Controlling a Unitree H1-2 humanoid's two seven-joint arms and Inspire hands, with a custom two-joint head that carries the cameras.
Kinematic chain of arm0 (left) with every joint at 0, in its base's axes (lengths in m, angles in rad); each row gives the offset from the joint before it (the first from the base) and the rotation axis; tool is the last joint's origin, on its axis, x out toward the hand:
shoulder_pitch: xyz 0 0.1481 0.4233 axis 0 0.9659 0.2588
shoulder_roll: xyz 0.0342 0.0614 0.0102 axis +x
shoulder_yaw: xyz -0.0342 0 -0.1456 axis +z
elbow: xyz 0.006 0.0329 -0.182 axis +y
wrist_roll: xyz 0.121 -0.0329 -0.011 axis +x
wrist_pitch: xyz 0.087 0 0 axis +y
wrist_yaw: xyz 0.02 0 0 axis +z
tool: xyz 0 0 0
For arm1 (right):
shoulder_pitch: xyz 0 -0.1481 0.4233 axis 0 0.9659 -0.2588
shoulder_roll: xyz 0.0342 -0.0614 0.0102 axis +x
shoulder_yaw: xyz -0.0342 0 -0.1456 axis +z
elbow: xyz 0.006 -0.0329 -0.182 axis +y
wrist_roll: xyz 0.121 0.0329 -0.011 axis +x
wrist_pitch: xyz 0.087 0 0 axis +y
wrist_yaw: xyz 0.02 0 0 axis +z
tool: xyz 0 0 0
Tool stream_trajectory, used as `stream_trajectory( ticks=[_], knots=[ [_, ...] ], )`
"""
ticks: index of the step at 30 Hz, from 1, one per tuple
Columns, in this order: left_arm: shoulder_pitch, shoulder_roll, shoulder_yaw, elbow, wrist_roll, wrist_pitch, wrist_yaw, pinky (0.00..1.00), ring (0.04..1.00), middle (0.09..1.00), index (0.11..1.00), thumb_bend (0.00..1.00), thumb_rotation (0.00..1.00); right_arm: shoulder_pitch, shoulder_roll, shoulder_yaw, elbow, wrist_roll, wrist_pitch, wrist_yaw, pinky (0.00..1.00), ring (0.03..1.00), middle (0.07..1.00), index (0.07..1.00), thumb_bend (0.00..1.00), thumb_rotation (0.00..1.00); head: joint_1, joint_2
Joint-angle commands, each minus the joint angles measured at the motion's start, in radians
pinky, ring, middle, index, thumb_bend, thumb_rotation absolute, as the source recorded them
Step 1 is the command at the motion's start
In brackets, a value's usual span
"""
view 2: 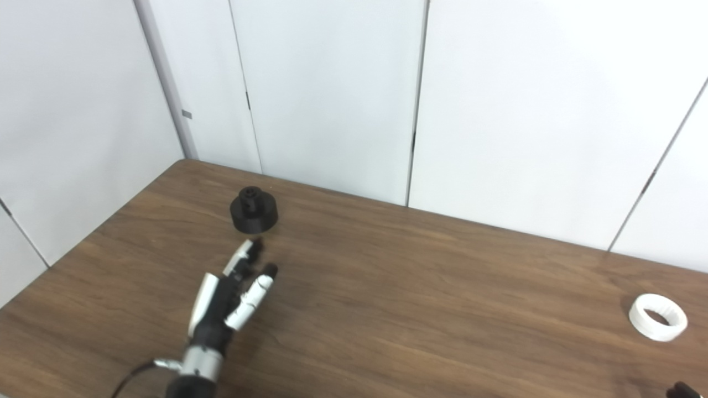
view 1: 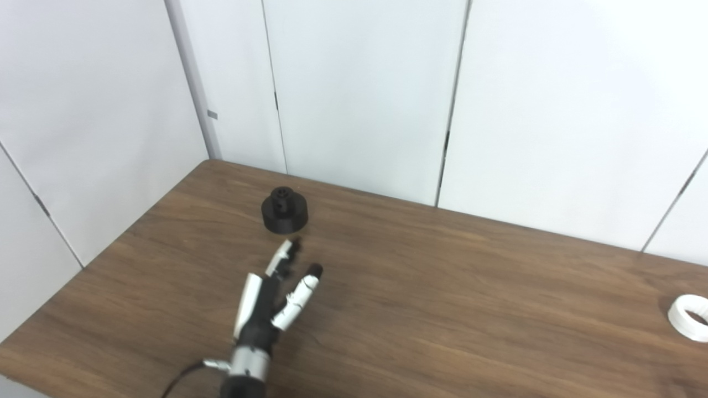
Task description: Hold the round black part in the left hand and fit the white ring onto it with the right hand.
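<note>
Left eye view: left hand (view 1: 271,301) comes in low w/ fingers stretched out and spread, nothing in it, palm roughly side-on above the wooden table (view 1: 442,309). The round black part (view 1: 284,209) sits just past the fingertips, straight ahead of them and a touch to the hand's left, not touching; it stands upright, wide disc base w/ a narrower hub on top. White ring (view 1: 689,316) is well off to the hand's right, near the table's edge, cut by the frame; lying flat. Right hand not seen here. Right eye view: same layout, left hand (view 2: 229,301) apart-fingered and empty, black part (view 2: 253,210) just beyond the tips, ring (view 2: 658,317) now fully in frame, a short thick band w/ an open centre. A dark scrap at the bottom right corner is prob. the right hand (view 2: 683,391), but too little shows to say whether it's spread or closed. Handling, my guess: both look like rigid printed plastic, light, not fragile, fairly matte so not v. slippery, but light enough to skid if nudged. Best hold on the black part looks like around the disc rim, thumb one side, fingers opposite, leaving the hub clear for the ring. Ring: pinch by the outer wall, keep the bore free.
</note>
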Motion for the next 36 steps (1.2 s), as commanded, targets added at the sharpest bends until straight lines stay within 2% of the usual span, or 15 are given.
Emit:
stream_trajectory(
  ticks=[1,4,6,9,13,18,26,31,36],
  knots=[
    [-0.061,0.04,0.013,-0.051,0.089,0.043,0.024,0.92,0.962,0.967,0.961,0.93,0.54,-0.019,-0.008,0.0,-0.02,0.0,-0.061,-0.005,0.7,0.848,0.872,0.837,0.49,1.0,0.001,0.001],
    [-0.105,0.1,0.014,-0.057,0.187,0.122,0.009,0.89,0.966,0.983,0.974,0.99,0.49,-0.017,-0.004,0.006,-0.023,-0.009,-0.066,-0.011,0.7,0.852,0.872,0.839,0.5,1.0,-0.003,0.003],
    [-0.134,0.137,0.011,-0.038,0.24,0.145,0.014,0.85,0.967,0.975,0.953,1.0,0.46,-0.015,-0.004,0.01,-0.025,-0.014,-0.069,-0.014,0.72,0.861,0.874,0.844,0.5,1.0,-0.005,0.005],
    [-0.173,0.178,0.012,0.006,0.279,0.161,0.02,0.91,0.996,0.973,0.927,1.0,0.43,-0.014,-0.003,0.013,-0.027,-0.013,-0.069,-0.016,0.74,0.872,0.884,0.855,0.52,1.0,-0.011,0.01],
    [-0.222,0.23,0.001,0.081,0.344,0.201,0.018,0.98,0.98,0.946,0.889,1.0,0.44,-0.009,-0.001,0.019,-0.045,-0.018,-0.051,-0.024,0.78,0.887,0.893,0.867,0.55,1.0,-0.02,0.015],
    [-0.273,0.271,-0.012,0.225,0.35,0.178,0.044,1.0,0.988,0.944,0.87,1.0,0.45,-0.003,0.0,0.024,-0.057,-0.03,-0.05,-0.033,0.8,0.885,0.899,0.878,0.55,1.0,-0.026,0.02],
    [-0.377,0.336,-0.052,0.447,0.37,0.206,0.055,1.0,1.0,0.978,0.871,1.0,0.48,0.001,0.005,0.027,-0.063,-0.029,-0.05,-0.036,0.93,0.924,0.927,0.909,0.61,1.0,-0.029,0.024],
    [-0.42,0.369,-0.067,0.539,0.355,0.181,0.072,1.0,1.0,0.987,0.869,1.0,0.45,0.003,0.006,0.03,-0.068,-0.032,-0.048,-0.04,0.93,0.926,0.927,0.91,0.62,1.0,-0.026,0.026],
    [-0.46,0.397,-0.09,0.589,0.356,0.217,0.057,1.0,1.0,0.993,0.87,1.0,0.44,0.006,0.006,0.032,-0.07,-0.028,-0.056,-0.038,0.93,0.927,0.936,0.921,0.64,1.0,-0.027,0.028]
  ],
)
